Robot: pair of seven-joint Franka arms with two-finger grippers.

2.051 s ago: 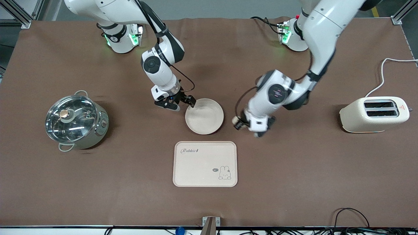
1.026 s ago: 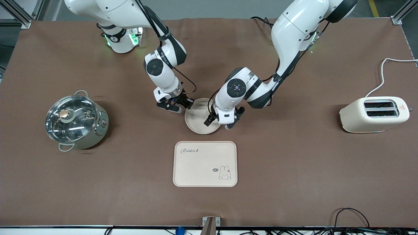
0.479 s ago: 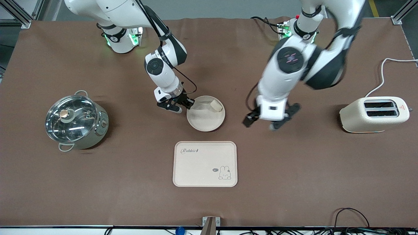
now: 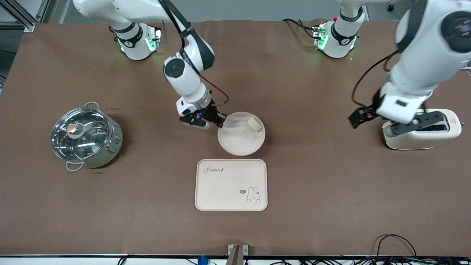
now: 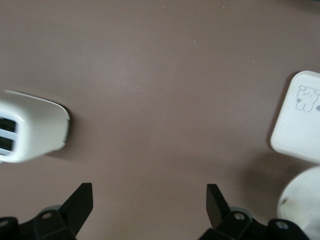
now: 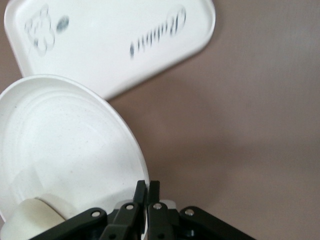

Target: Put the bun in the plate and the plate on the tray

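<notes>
The plate is round and cream-white, just farther from the front camera than the tray. The bun lies in the plate near its rim. My right gripper is shut on the plate's rim at the side toward the right arm's end. In the right wrist view its fingers pinch the plate, with the bun beside them and the tray past the plate. My left gripper is open and empty, up over bare table between the toaster and the plate. Its jaws stand wide apart.
A cream toaster stands at the left arm's end, its cord running back. It also shows in the left wrist view. A steel pot with a glass lid stands at the right arm's end.
The left gripper left the bun in the plate, then swung up and away toward the toaster. The right gripper has shifted the plate toward the tray and the left arm's end.
</notes>
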